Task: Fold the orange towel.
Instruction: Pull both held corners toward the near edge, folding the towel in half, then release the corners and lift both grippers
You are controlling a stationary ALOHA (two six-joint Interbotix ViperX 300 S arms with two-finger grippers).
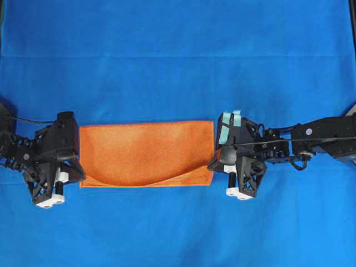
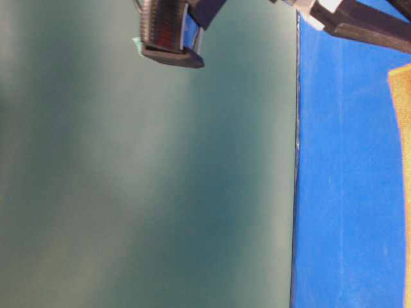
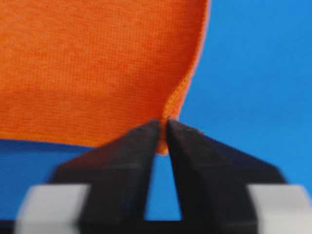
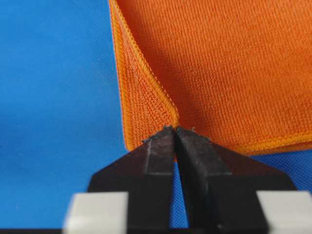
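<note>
Now both fingers pinch orange towel (image 1: 146, 150) corners on blue sheet (image 1: 178, 61).

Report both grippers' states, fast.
Left gripper: shut on the rectangular orange terry-cloth towel's edge.
Right gripper: shut on the towel's corner.

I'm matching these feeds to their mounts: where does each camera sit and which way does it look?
Overhead: straight down on the blue sheet, orange towel and both arms.
Table-level: turned sideways past the sheet's edge; gripper parts at top.
Left wrist: along the left gripper, tips pinching a towel corner.
Right wrist: along the right gripper, tips at a towel corner.
Shared: every view shows the towel and sheet.
</note>
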